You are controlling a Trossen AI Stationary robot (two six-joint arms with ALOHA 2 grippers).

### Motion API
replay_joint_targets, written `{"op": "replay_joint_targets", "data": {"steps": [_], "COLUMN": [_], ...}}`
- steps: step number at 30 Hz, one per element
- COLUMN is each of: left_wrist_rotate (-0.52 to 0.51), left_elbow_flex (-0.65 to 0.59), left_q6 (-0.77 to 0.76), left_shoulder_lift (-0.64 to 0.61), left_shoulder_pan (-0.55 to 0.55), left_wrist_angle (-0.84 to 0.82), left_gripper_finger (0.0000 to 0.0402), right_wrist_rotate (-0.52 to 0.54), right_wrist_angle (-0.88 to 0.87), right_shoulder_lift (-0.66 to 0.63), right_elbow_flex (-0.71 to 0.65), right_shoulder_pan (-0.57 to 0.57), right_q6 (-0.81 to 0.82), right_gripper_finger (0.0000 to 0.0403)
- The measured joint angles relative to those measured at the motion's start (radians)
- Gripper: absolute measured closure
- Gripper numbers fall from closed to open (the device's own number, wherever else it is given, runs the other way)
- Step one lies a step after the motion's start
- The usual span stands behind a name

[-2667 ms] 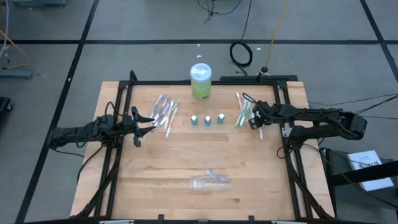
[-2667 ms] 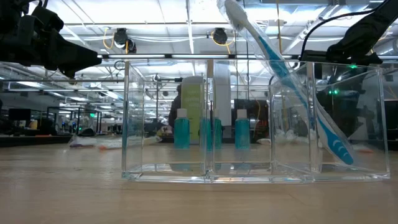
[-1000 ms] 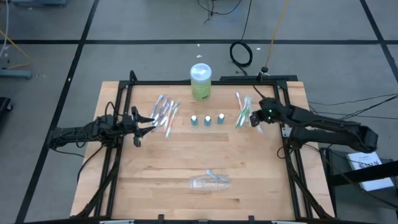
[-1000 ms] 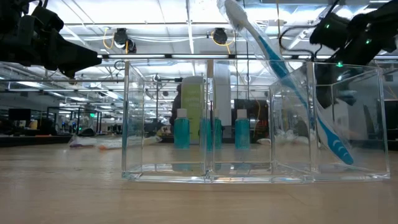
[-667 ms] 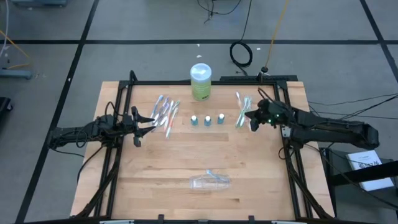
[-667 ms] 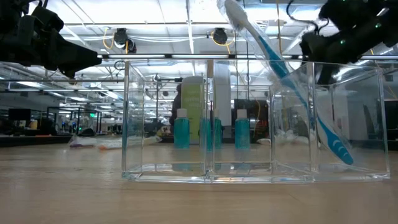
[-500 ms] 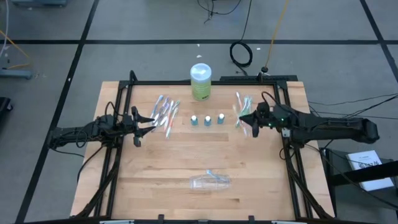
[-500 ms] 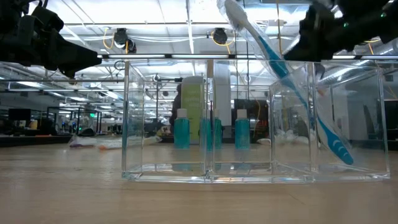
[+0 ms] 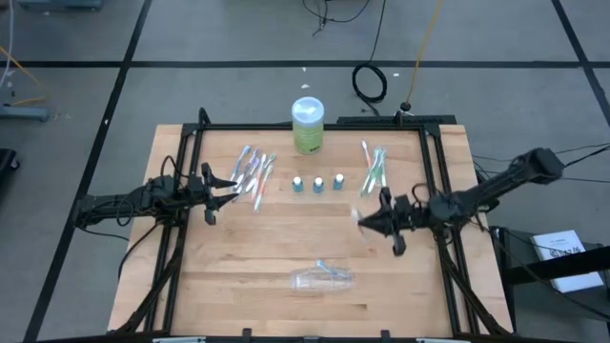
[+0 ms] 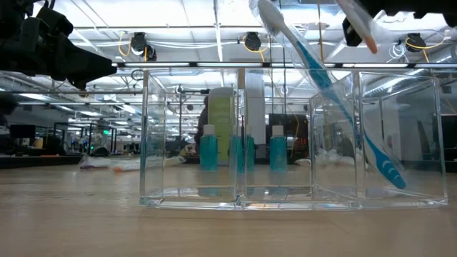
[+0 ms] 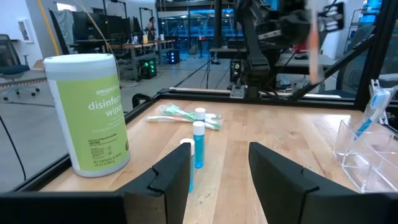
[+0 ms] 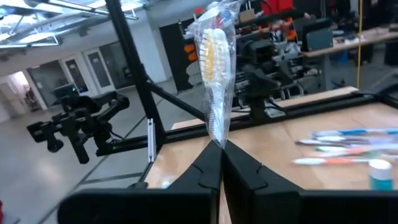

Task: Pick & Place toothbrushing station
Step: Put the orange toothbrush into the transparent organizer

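Right gripper (image 9: 360, 219): high view, over mid-table, clenched on a wrapped toothbrush (image 9: 358, 217).
Left gripper (image 9: 231, 184): parked at the left toothbrush pile (image 9: 254, 172), fingers apart, nothing held.
Table (image 9: 238, 267): bare pale wood; clear organizer (image 9: 321, 277) near the front edge, wipes canister (image 9: 307, 125) at the back.
Low view: one blue toothbrush (image 10: 335, 93) leans in the organizer; bright workshop behind.
Right wrist view: wrapped brush upright between the closed fingers (image 12: 208, 165).
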Motion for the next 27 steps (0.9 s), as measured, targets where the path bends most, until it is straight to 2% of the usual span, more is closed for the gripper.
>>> {"op": "replay_joint_targets", "data": {"steps": [5, 9, 16, 22, 27], "left_wrist_rotate": [0.000, 0.000, 0.000, 0.000, 0.000], "left_elbow_flex": [0.000, 0.000, 0.000, 0.000, 0.000], "left_q6": [0.000, 0.000, 0.000, 0.000, 0.000], "left_shoulder_lift": [0.000, 0.000, 0.000, 0.000, 0.000], "left_shoulder_pan": [0.000, 0.000, 0.000, 0.000, 0.000], "left_wrist_angle": [0.000, 0.000, 0.000, 0.000, 0.000], "left_gripper_finger": [0.0236, 0.0236, 0.0236, 0.0236, 0.0236], "right_wrist_rotate": [0.090, 0.116, 0.115, 0.171, 0.168], "right_wrist_angle": [0.166, 0.207, 0.170, 0.206, 0.200], "right_shoulder_lift": [0.178, 0.301, 0.477, 0.595, 0.621], "right_elbow_flex": [0.033, 0.111, 0.259, 0.271, 0.271], "right_shoulder_pan": [0.118, 0.170, 0.195, 0.194, 0.194], "right_q6": [-0.055, -0.100, -0.179, -0.172, -0.140], "right_gripper_finger": [0.0403, 0.0403, 0.0403, 0.0403, 0.0403]}}
